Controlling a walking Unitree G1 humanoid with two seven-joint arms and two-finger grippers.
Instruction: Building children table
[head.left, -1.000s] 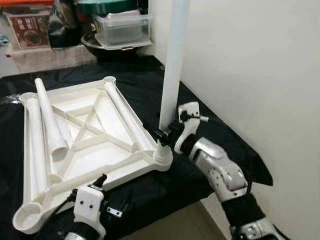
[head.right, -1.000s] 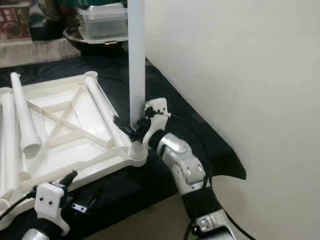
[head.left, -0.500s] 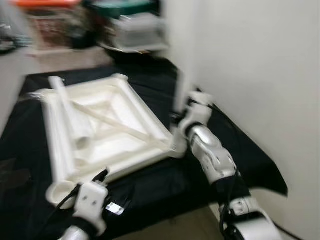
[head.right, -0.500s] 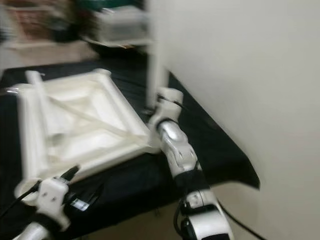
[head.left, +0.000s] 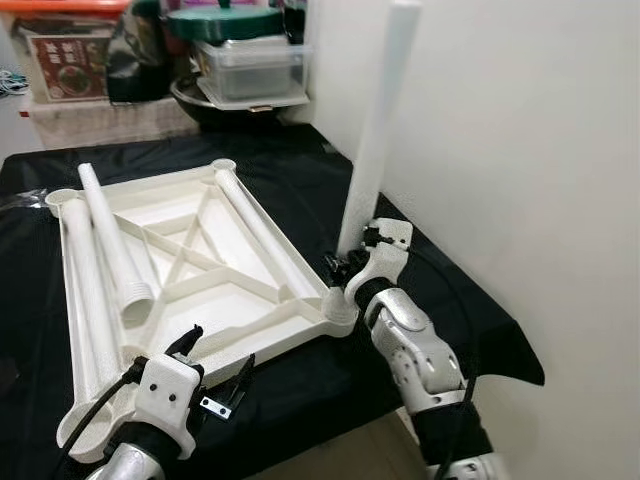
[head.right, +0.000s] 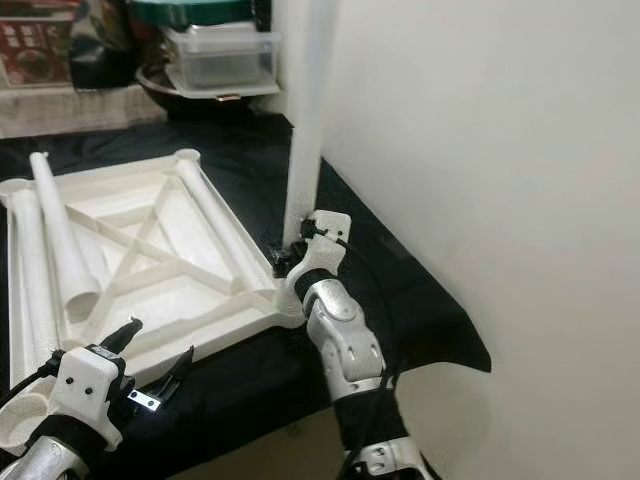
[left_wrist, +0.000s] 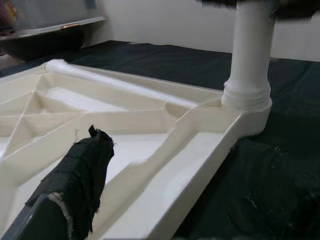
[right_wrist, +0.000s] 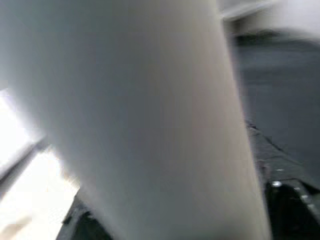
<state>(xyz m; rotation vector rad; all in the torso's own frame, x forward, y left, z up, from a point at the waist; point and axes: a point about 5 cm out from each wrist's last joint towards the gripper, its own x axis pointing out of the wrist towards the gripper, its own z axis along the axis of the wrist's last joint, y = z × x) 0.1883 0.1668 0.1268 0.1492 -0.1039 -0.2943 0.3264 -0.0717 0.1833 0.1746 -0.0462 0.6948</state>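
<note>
- Head views are sharp and evenly lit, pretty bright indoor light, soft shadows.
- White wall (head.left: 520, 150) looks a bit washed out.
- Right wrist view is badly blurred, close-up pole (right_wrist: 135, 115) totally out of focus.

Upturned tabletop (head.left: 250, 300) on cloth-covered surface (head.left: 300, 170), 1 leg (head.left: 375, 130) upright in its near right corner socket, 3 legs (head.left: 112, 245) lying on it, storage boxes (head.left: 250, 65) behind.

right wrist view blurred by leg (right_wrist: 145, 125), right fingers hidden
</note>
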